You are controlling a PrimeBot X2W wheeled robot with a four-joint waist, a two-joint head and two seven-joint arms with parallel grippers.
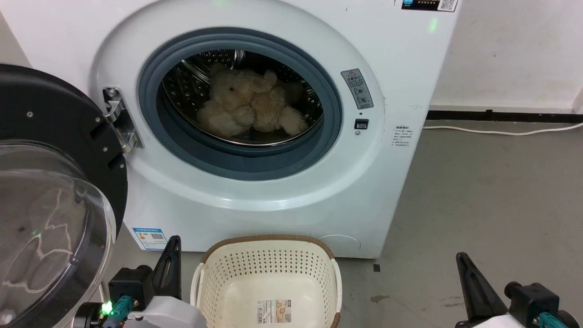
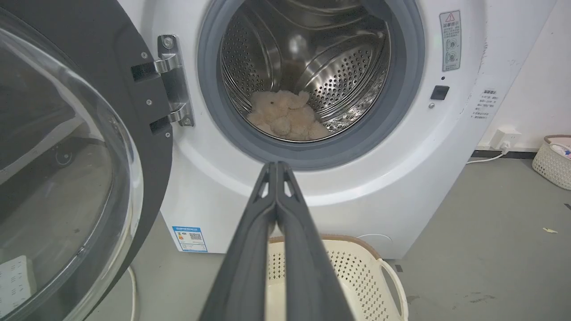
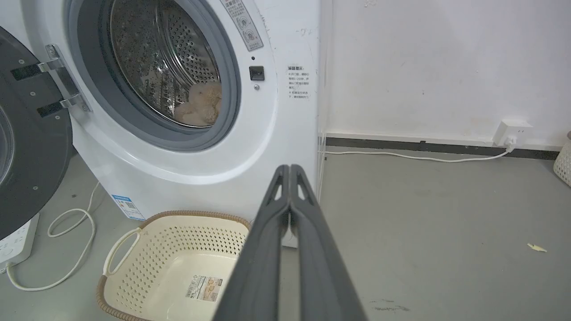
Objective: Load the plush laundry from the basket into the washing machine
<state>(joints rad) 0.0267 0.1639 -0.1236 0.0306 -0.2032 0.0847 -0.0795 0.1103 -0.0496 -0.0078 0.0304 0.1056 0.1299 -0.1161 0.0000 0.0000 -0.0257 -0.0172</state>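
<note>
Cream plush bear [image 1: 248,102] lies inside white front-loading washer [image 1: 255,200]; perforated cream basket [image 1: 268,264] empty. Left gripper [image 2: 277,166], right gripper [image 3: 290,168] closed, unladen. Loading apparently done; black-framed door [image 1: 54,105] needs pushing shut.

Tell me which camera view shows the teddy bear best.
The head view: the teddy bear lies large and whole in the drum, limbs distinct. The left wrist view shows it whole but smaller; in the right wrist view the door seal hides part of it.
</note>
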